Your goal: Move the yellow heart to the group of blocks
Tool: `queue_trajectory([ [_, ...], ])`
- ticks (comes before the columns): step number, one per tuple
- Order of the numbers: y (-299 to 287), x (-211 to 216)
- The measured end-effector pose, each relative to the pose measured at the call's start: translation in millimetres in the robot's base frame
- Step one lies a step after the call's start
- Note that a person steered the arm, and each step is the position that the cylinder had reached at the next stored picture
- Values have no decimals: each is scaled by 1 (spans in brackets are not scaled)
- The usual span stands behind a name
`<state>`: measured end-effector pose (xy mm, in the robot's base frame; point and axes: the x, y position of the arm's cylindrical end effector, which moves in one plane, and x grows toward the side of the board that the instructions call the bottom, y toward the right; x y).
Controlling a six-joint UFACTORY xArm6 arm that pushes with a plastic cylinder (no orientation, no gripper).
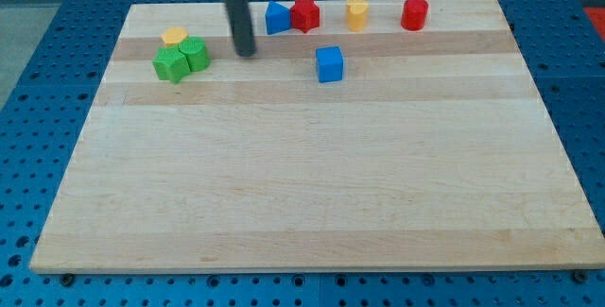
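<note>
A yellow block (355,13) with a notched, heart-like top stands near the view's top edge, between a red star (304,14) and a red cylinder (414,13). A blue block (276,18) touches the red star's left side. At the view's upper left, a second yellow block (174,36) sits against two green blocks (171,64) (196,54). My tip (246,53) rests on the board between the green blocks and the blue block, touching none. It is well to the left of the heart-like yellow block.
A blue cube (329,63) stands alone below the red star, right of my tip. The wooden board (302,184) lies on a blue perforated table (38,109). The rod's upper part crosses the board's top edge.
</note>
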<state>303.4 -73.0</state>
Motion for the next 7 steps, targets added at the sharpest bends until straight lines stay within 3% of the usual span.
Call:
queue_trajectory([
  [1,79,6],
  [3,307,33],
  [4,366,-8],
  [5,337,-108],
  [7,318,-112],
])
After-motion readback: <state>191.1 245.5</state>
